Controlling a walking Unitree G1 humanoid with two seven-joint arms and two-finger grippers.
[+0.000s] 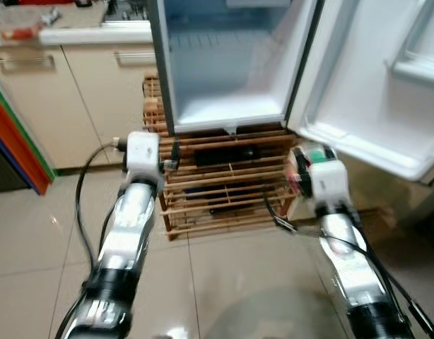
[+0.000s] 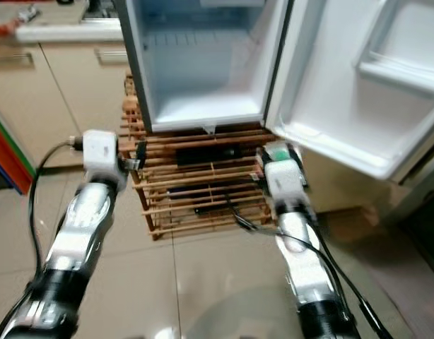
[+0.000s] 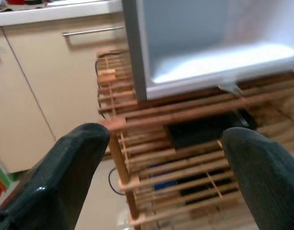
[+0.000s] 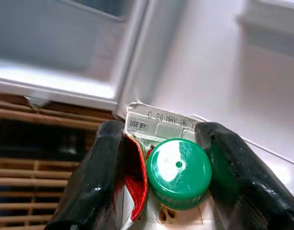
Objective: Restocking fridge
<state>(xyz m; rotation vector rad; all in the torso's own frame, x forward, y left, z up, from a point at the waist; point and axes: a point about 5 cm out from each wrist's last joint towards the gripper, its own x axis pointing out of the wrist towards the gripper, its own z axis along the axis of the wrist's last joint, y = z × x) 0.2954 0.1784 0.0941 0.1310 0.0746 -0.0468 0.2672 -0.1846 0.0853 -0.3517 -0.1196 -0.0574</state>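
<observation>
A small white fridge (image 1: pixel 224 63) stands open on a wooden slatted rack (image 1: pixel 224 191), its inside bare and its door (image 1: pixel 386 92) swung out to the right. My right gripper (image 4: pixel 161 167) is shut on a carton with a green screw cap (image 4: pixel 178 173) and a "use by" strip along its top. It holds the carton (image 1: pixel 302 166) low, just below the bottom corner of the fridge door. My left gripper (image 3: pixel 161 163) is open with nothing between its fingers, level with the rack's left side, below the fridge floor.
Beige kitchen cabinets (image 1: pixel 68 99) under a white counter (image 1: pixel 90 32) run along the left. A red, green and blue striped object (image 1: pixel 15 141) stands at the far left. The rack's shelves hold dark items (image 1: pixel 227 154). Tiled floor (image 1: pixel 224 282) lies in front.
</observation>
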